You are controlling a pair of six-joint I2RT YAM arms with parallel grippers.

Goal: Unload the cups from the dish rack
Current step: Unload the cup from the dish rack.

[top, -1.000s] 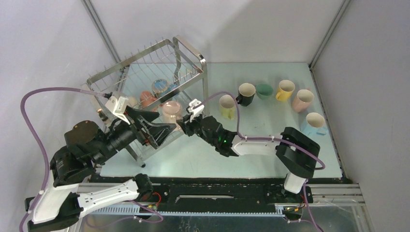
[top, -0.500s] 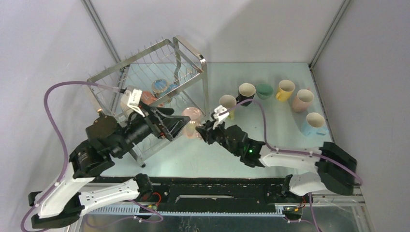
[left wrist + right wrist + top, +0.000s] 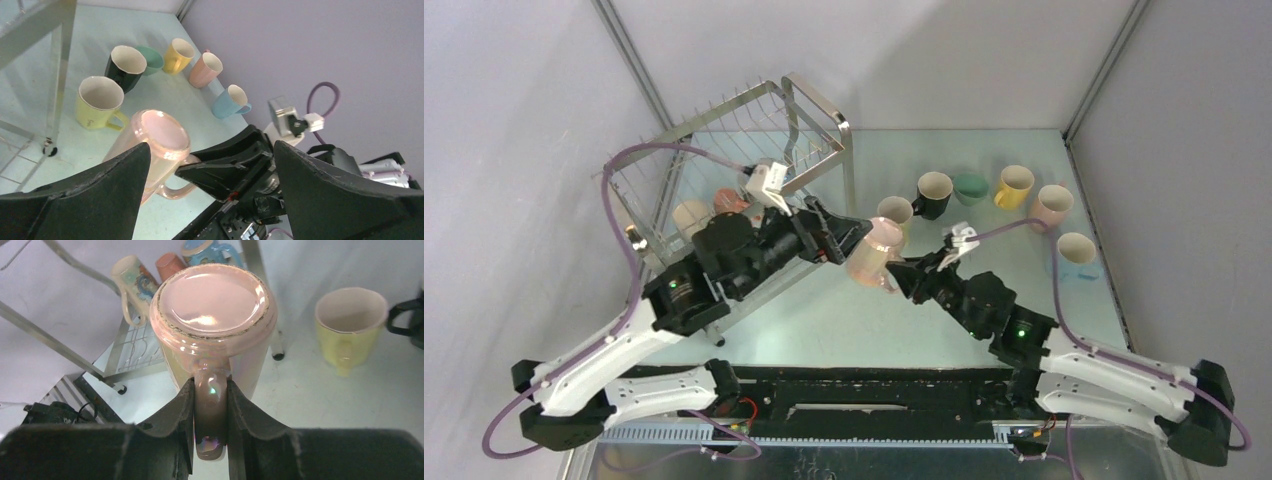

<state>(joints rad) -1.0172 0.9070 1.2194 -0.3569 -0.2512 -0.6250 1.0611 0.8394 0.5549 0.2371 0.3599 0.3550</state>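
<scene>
A glossy pink cup hangs over the table just right of the dish rack. My right gripper is shut on its loop handle, and the cup's base faces that wrist camera. My left gripper is wide open well above the pink cup and holds nothing. A beige cup and an orange-red cup still sit in the rack. The right wrist view also shows a blue cup there.
Several cups stand on the table at the back right: lime, black, green, yellow, pink, light blue. The rack's back right leg stands close to the lime cup. Grey walls enclose the table.
My right gripper has carried the pink cup out of the rack and to the right. My left arm has swung to the right after it, still open.
</scene>
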